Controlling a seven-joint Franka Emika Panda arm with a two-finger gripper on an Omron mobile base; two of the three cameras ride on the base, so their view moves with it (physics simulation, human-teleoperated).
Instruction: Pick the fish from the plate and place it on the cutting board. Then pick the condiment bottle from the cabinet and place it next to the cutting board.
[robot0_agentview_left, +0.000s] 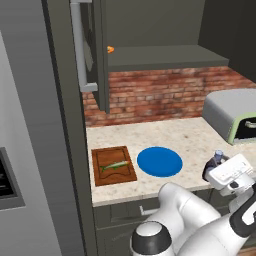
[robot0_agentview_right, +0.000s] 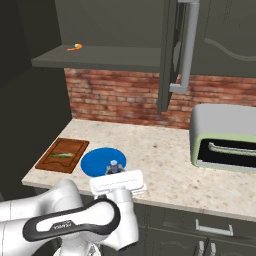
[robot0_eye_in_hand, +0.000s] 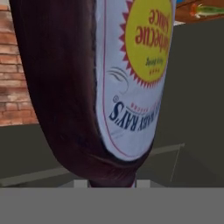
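The bottle (robot0_eye_in_hand: 87, 87) is being held by the gripper (robot0_agentview_left: 216, 167), whose jaws are closed on it; in the hand view its dark body and pale label with a yellow oval are seen very close. In the left base view the bottle's pale cap is seen poking up just beside the white hand, over the front edge of the counter (robot0_agentview_left: 175, 130), right of the plate (robot0_agentview_left: 159, 161). In the right base view the bottle (robot0_agentview_right: 114, 167) is seen over the plate's (robot0_agentview_right: 97, 160) near rim.

The fish (robot0_agentview_left: 114, 165) is lying on the cutting board (robot0_agentview_left: 113, 165), which is sitting at the counter's front left corner, just beside the plate. The blue plate is lying bare.

The cabinet (robot0_agentview_left: 165, 55) is standing open above, its door (robot0_agentview_left: 100, 50) with the grey bar handle (robot0_agentview_left: 78, 45) swung out. A small orange thing (robot0_agentview_left: 110, 49) is lying on its shelf. A toaster oven (robot0_agentview_left: 232, 115) is set near the counter's right edge, before the brick wall (robot0_agentview_left: 150, 92).
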